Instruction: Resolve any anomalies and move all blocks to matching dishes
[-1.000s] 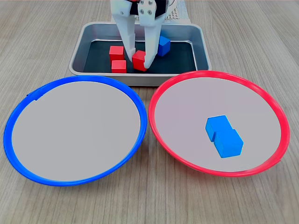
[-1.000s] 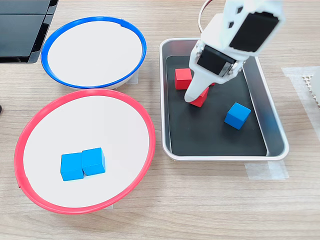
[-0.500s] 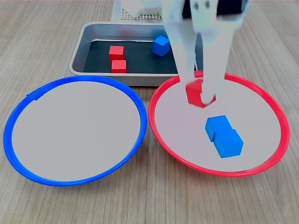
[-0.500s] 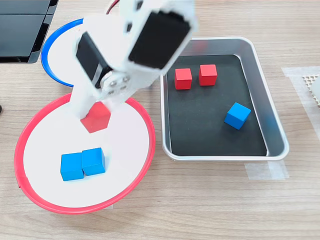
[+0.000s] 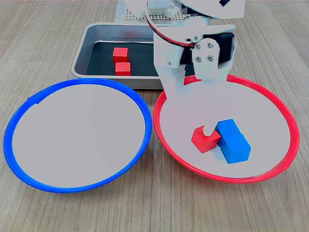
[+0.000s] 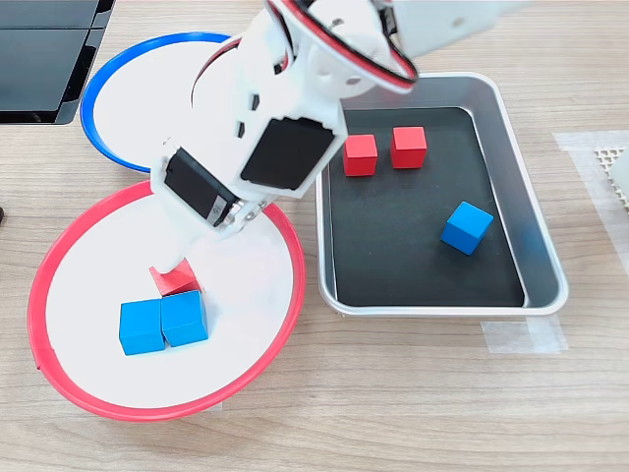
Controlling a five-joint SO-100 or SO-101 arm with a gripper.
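Red cube down in the red dish

We see the gripper [image 5: 206, 137] still clamped on the red cube [image 5: 202, 140] at lower right of the first exterior view, touching two blue cubes [image 5: 232, 141] inside the red dish [image 5: 169, 96].

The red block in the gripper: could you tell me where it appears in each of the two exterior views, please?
First exterior view: the red block sits low in the red-rimmed dish, right of centre, at the left side of the pair of blue blocks.
Second exterior view: the red block is in the lower left, just above the pair of blue blocks, under the gripper.
Shared landmark: the pair of blue blocks in the red-rimmed dish.
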